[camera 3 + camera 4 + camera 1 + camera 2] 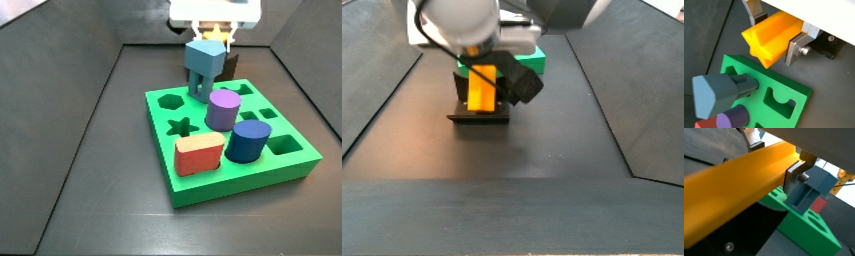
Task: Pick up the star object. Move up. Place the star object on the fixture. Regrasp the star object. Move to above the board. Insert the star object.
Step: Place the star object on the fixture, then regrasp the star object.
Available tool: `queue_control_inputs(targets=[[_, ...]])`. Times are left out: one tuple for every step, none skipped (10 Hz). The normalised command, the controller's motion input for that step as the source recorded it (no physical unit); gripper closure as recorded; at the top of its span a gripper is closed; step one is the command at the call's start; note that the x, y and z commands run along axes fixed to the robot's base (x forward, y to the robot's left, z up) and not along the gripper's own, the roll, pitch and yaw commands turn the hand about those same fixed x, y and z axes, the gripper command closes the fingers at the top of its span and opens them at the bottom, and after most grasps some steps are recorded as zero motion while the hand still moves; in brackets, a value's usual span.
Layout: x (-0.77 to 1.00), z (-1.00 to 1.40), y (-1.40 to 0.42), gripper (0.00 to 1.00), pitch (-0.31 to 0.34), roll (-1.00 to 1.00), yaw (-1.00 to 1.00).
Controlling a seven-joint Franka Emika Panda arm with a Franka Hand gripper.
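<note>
The orange-yellow star object [769,40], a long ridged prism, sits clamped between the gripper [774,35] and its silver fingers [796,48], held above the dark floor just beside the green board [784,100], behind the blue-grey fixture [205,58].

My gripper [774,37] is showing brushed silver metal fingers [796,48], clamping the star object [769,41], which is looking like smooth, slightly glossy orange-yellow plastic. The board [784,90] is appearing as matt green plastic, the fixture [721,90] as dull blue-grey plastic.
</note>
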Motion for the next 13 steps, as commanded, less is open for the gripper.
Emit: queue_control_inputs(targets=[[0.0, 0.0, 0.0, 0.0, 0.0, 0.0, 0.0], [0.0, 1.0, 0.0, 0.0, 0.013, -0.11, 0.06], [0.0, 1.0, 0.0, 0.0, 0.011, -0.1, 0.06], [-0.01, 1.0, 0.01, 0.0, 0.015, -0.08, 0.06], [-0.02, 1.0, 0.01, 0.0, 0.027, -0.04, 0.04], [-0.03, 1.0, 0.01, 0.0, 0.038, -0.03, 0.03], [-0.03, 0.85, 0.01, 0.0, 0.051, -0.01, 0.03], [-0.03, 0.65, 0.01, 0.0, 0.062, 0.0, 0.01], [-0.03, 0.45, 0.01, 0.0, 0.073, 0.01, 0.0], [-0.02, 0.19, 0.01, 0.0, 0.082, 0.03, -0.01], [0.14, 0.81, -0.68, 0.0, 0.06, 1.0, 0.01], [0.15, 0.75, -0.66, 0.0, 0.06, 1.0, 0.01], [0.09, 0.64, -0.54, 0.0, 0.057, 1.0, 0.01]])
